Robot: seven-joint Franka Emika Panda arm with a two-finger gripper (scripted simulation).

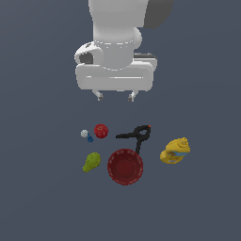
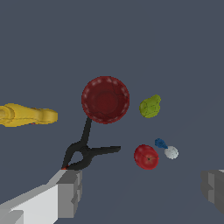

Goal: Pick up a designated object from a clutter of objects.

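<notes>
The dark red ribbed bowl (image 1: 125,166) sits on the floor, nearest the front of the exterior view; the wrist view shows it too (image 2: 105,99). Around it lie a red apple (image 1: 100,131), a green pear (image 1: 91,162), a black clamp (image 1: 136,135), a yellow bottle (image 1: 175,151) and a tiny white-and-blue piece (image 1: 86,135). My gripper (image 1: 116,98) hangs open and empty well above the floor, behind the clutter. In the wrist view its two grey fingers (image 2: 70,191) stand far apart, with the clamp (image 2: 85,151) and apple (image 2: 146,157) closest to them.
The clamp's long handle (image 2: 86,131) touches or nearly touches the bowl's rim. The pear (image 2: 150,106) lies a short gap from the bowl, the bottle (image 2: 27,115) farther off on the other side. The floor is plain dark grey.
</notes>
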